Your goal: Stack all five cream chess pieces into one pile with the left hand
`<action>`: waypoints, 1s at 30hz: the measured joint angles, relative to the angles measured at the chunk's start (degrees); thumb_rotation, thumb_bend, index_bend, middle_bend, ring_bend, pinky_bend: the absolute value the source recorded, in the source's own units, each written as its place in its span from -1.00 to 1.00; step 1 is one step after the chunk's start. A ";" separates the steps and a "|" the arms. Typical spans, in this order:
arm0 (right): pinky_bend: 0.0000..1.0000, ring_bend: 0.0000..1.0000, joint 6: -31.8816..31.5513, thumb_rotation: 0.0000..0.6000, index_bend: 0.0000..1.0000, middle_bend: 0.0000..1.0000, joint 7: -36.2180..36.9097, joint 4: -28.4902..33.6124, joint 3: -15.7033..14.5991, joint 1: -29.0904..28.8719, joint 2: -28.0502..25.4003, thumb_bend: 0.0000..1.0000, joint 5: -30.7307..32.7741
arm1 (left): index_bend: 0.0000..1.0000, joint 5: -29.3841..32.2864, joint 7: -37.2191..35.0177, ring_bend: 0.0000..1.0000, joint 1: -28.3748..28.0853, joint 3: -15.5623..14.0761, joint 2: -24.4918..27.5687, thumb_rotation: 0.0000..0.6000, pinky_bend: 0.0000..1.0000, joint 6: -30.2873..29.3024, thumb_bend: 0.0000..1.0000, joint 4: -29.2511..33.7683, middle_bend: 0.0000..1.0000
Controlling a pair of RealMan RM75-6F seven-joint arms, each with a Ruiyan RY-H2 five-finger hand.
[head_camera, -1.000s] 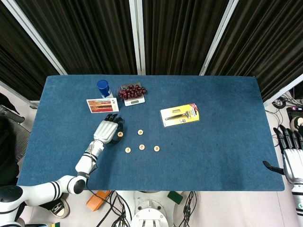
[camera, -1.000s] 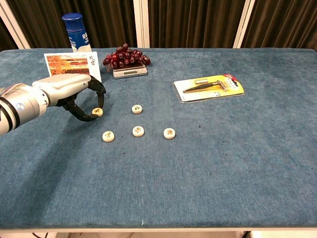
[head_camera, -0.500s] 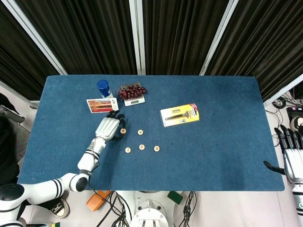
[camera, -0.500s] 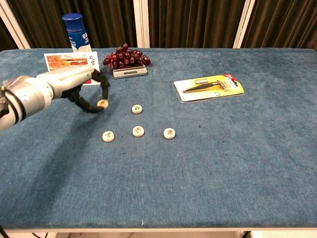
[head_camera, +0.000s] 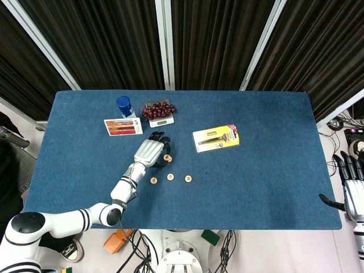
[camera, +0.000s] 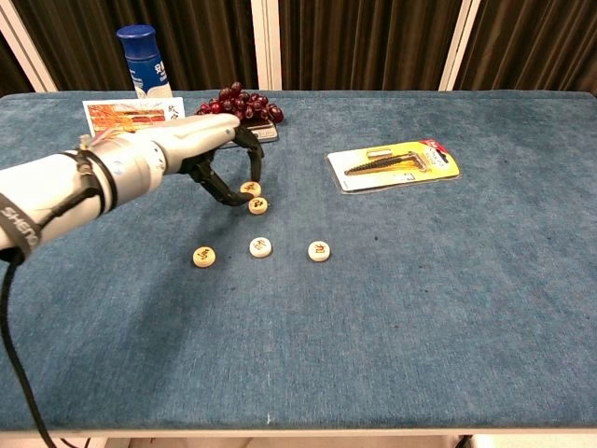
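My left hand [camera: 201, 149] pinches one cream chess piece [camera: 250, 189] between thumb and fingertip, just above and left of a second cream piece [camera: 258, 205] lying on the blue table [camera: 420, 308]. Whether the two pieces touch I cannot tell. Three more cream pieces lie in a row nearer me: the left one [camera: 203, 256], the middle one [camera: 260, 246] and the right one [camera: 319, 250]. In the head view the left hand [head_camera: 149, 152] leaves the spot in view, with two overlapping pieces showing at its fingertips. My right hand [head_camera: 354, 189] hangs off the table's right edge, fingers apart, holding nothing.
A blue bottle [camera: 144, 59] and a picture card [camera: 131, 114] stand at the back left. Dark grapes on a small scale [camera: 241, 107] sit just behind the left hand. A yellow blister pack with a tool [camera: 399, 164] lies to the right.
The left hand has lifted the leftmost cream piece and carried it right, from beside the card to just above the upper piece. The right hand has barely moved.
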State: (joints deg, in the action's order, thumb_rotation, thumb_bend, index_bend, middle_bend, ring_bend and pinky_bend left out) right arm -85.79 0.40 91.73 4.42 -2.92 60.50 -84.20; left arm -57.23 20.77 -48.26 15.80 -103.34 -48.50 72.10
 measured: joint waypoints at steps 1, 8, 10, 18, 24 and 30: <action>-0.93 -1.00 0.02 1.00 -1.00 -0.95 0.05 -0.03 0.01 0.02 -0.01 -0.69 0.05 | 0.06 0.33 0.26 -0.97 -0.30 0.02 -0.32 1.00 -1.00 0.05 -0.21 -0.28 -0.61; -0.93 -1.00 0.49 1.00 -1.00 -0.95 0.52 -0.52 0.05 0.02 0.14 -0.69 0.51 | 0.06 2.08 1.63 -0.97 -1.61 -0.06 -1.27 1.00 -1.00 0.09 -0.21 -1.39 -0.61; -0.93 -1.00 0.54 1.00 -1.00 -0.95 0.63 -0.60 0.10 -0.01 0.19 -0.69 0.56 | 0.06 2.58 2.04 -0.98 -1.85 -0.20 -1.35 1.00 -1.00 0.13 -0.22 -1.59 -0.61; -0.93 -1.00 0.68 1.00 -1.00 -0.95 0.57 -0.54 0.20 -0.08 0.14 -0.69 0.61 | 0.01 3.74 2.73 -0.99 -2.35 -0.86 -1.86 1.00 -1.00 -0.09 -0.24 -2.28 -0.63; -0.93 -1.00 0.66 1.00 -1.00 -0.95 0.41 -0.32 0.24 -0.08 0.08 -0.69 0.59 | -0.02 4.10 2.37 -0.99 -2.43 -1.12 -1.94 1.00 -1.00 -0.26 -0.25 -2.54 -0.63; -0.93 -1.00 0.71 1.00 -1.00 -0.95 0.22 -0.22 0.25 -0.06 0.12 -0.69 0.71 | -0.02 4.32 2.31 -1.00 -2.58 -1.50 -1.87 1.00 -1.00 -0.12 -0.26 -2.60 -0.64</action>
State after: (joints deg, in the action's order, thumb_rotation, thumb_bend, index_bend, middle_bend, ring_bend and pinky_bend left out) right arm -85.08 0.62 91.51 4.67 -2.98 60.62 -83.48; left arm -52.91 23.08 -50.84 14.30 -105.21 -48.62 69.51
